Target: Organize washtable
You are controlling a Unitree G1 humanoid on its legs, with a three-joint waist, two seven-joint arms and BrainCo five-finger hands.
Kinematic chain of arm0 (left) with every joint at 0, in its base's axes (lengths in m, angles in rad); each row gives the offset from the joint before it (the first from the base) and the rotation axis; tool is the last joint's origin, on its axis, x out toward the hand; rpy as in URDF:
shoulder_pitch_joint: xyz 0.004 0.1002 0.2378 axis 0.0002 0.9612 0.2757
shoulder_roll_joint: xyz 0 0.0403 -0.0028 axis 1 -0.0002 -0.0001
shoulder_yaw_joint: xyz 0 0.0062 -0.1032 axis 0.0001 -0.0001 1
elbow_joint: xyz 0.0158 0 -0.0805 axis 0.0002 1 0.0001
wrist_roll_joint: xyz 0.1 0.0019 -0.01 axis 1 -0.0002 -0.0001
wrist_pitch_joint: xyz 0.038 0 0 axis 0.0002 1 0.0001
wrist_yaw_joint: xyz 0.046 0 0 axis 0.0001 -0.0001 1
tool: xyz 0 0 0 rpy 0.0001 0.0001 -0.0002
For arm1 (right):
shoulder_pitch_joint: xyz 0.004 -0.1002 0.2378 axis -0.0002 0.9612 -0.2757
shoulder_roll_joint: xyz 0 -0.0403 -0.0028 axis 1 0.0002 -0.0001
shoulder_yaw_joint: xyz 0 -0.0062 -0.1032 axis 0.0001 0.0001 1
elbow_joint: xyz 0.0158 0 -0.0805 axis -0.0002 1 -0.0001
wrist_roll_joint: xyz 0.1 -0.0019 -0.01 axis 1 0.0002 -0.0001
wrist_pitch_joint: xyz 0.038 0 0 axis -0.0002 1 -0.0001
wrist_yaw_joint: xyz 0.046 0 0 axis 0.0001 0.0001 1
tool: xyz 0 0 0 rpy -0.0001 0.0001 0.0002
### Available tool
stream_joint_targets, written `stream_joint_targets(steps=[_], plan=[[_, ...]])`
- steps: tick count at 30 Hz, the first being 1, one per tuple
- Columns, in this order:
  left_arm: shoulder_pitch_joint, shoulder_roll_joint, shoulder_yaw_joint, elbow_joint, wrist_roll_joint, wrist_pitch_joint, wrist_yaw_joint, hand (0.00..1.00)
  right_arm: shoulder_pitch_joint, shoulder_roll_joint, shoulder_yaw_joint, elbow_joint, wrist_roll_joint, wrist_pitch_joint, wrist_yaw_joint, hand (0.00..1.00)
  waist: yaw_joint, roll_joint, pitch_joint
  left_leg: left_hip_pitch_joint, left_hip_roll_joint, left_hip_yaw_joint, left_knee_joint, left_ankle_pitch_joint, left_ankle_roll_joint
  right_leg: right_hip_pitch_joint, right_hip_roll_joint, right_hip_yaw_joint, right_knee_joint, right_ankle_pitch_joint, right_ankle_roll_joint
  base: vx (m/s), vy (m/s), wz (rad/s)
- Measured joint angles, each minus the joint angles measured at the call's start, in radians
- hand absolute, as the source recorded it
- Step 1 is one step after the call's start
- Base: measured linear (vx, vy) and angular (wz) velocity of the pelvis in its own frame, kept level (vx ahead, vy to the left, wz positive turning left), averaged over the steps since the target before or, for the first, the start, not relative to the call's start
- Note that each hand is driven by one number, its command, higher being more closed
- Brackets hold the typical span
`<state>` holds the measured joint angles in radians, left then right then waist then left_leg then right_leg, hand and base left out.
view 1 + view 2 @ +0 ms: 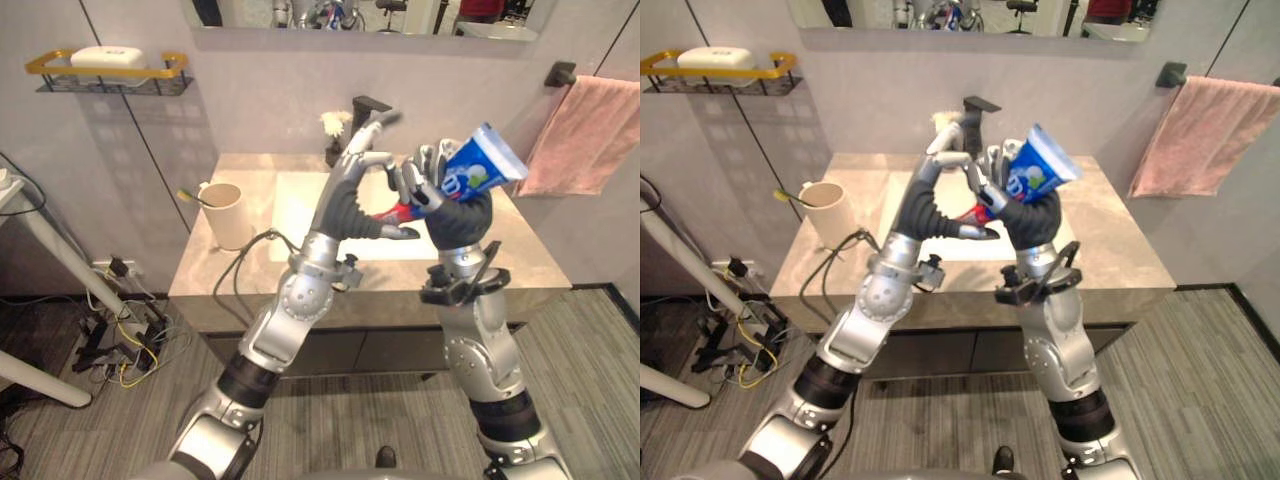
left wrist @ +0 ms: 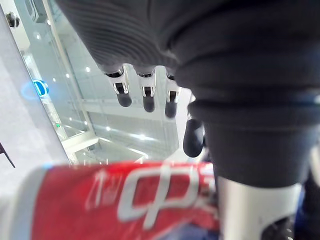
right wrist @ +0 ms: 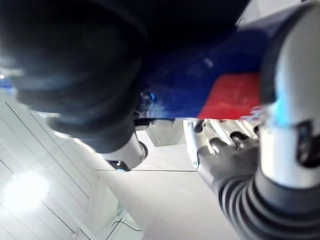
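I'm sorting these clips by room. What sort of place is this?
Most likely a bathroom, or a mock-up of one: a white sink with a black faucet under a mirror, a hanging pink towel, and a toothpaste tube in the right hand.

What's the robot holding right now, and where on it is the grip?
The right hand holds a blue toothpaste tube, fingers curled round its lower half; the open left hand is beside its red cap end.
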<state>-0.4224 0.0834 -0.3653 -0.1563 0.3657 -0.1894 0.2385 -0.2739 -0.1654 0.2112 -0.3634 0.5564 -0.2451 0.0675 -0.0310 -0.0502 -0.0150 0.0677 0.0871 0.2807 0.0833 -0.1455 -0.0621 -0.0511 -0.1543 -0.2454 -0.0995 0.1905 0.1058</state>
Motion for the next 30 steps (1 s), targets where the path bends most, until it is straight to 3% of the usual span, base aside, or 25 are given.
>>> stream_joint_targets(steps=[12,24,30], plan=[[0.192,0.019,0.114,-0.142,0.0,-0.035,-0.001,0.0,0.0,0.001,-0.049,0.005,-0.009,0.008,-0.001,1.0,0.019,0.016,-0.01,0.01,0.0,-0.01,-0.012,0.001,-0.002,0.012,0.001,-0.004,0.0,-0.008,-0.009,0.0,0.0,0.01],[0.442,0.043,0.311,-0.363,0.002,-0.058,-0.004,0.0,0.0,0.0,-0.143,0.004,-0.009,-0.003,-0.003,1.0,0.038,0.016,-0.009,0.007,0.001,-0.025,-0.013,0.003,-0.004,0.015,0.001,-0.027,0.0,-0.01,-0.008,0.0,-0.002,0.03],[0.548,0.042,0.436,-0.469,0.022,-0.061,0.028,0.0,0.0,0.0,-0.166,0.001,-0.009,-0.014,-0.003,1.0,0.051,0.017,-0.009,0.002,0.001,-0.042,-0.013,0.002,-0.004,0.028,-0.003,-0.044,0.0,-0.02,-0.002,-0.02,-0.006,0.12]])
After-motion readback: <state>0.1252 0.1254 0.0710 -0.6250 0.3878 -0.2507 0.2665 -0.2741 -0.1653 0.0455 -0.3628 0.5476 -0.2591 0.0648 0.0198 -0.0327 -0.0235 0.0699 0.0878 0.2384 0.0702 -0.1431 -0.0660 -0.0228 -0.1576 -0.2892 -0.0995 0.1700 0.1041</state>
